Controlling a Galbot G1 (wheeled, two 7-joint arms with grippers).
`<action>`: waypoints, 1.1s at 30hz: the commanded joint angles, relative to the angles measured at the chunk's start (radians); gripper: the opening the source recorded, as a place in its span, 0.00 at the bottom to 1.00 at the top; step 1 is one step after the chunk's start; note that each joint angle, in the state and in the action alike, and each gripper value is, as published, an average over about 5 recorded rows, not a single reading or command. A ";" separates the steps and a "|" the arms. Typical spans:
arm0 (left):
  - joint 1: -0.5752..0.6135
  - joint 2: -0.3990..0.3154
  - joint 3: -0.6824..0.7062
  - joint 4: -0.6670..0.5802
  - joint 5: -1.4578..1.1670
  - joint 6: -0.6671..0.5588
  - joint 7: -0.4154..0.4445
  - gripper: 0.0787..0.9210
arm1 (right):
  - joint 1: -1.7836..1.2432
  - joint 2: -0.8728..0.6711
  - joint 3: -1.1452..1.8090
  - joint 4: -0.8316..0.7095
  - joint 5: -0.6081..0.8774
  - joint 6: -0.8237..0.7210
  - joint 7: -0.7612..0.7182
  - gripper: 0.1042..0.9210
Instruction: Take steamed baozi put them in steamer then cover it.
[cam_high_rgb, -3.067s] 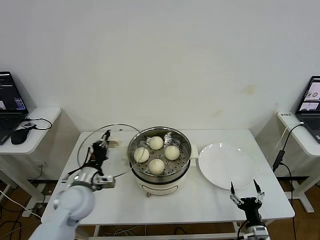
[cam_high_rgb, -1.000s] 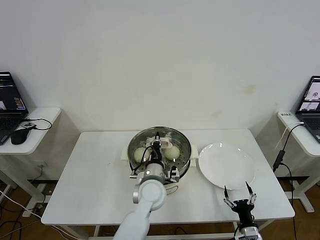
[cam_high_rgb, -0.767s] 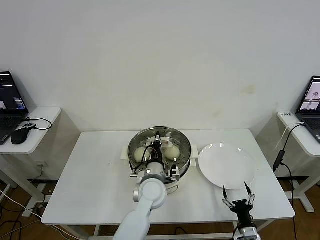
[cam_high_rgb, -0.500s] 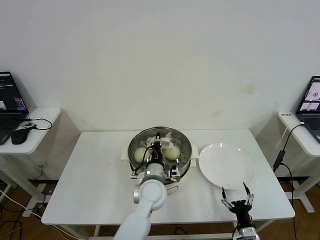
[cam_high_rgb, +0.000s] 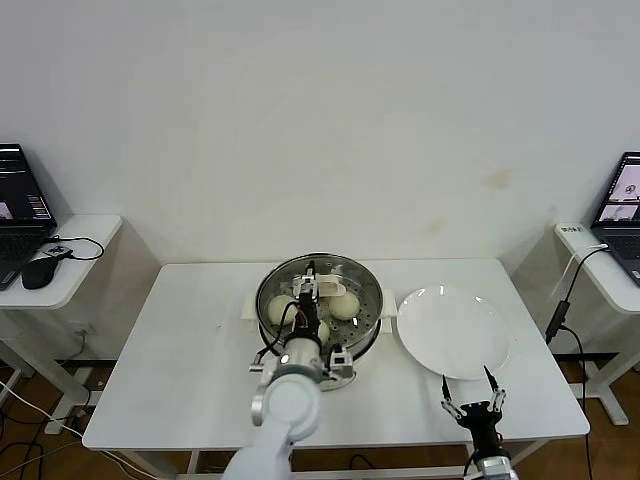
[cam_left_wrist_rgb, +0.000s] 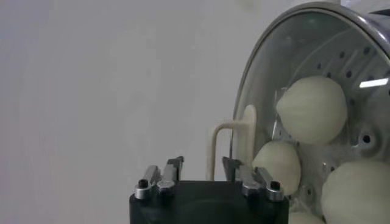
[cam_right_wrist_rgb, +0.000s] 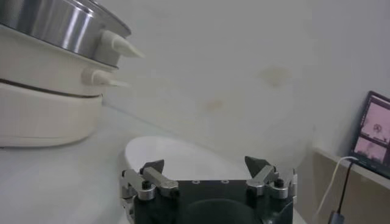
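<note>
Left gripper (cam_high_rgb: 311, 297), jaws parting, is hovering at the cover's handle (cam_left_wrist_rgb: 234, 141), the cover (cam_high_rgb: 320, 292) seated on the steamer (cam_high_rgb: 300, 372) mid-desk; right gripper (cam_high_rgb: 473, 391), spread wide, is idling at the desk's near edge.

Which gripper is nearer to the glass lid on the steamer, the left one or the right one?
Left. The left gripper is open at the lid handle; the right gripper is open at the table's front edge, in front of the plate.

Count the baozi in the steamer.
4 baozi, all inside the steamer under the cover; one shows only as a sliver, and the left arm hides some from the head view.
</note>
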 joint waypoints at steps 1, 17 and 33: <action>0.295 0.158 -0.078 -0.383 -0.214 -0.031 -0.063 0.70 | -0.010 0.002 0.001 0.002 -0.003 -0.001 -0.001 0.88; 0.807 0.240 -0.522 -0.403 -1.650 -0.497 -0.456 0.88 | -0.097 -0.100 -0.057 0.088 0.102 -0.031 -0.037 0.88; 0.798 0.188 -0.561 -0.210 -1.728 -0.640 -0.421 0.88 | -0.201 -0.164 -0.110 0.177 0.211 -0.068 -0.076 0.88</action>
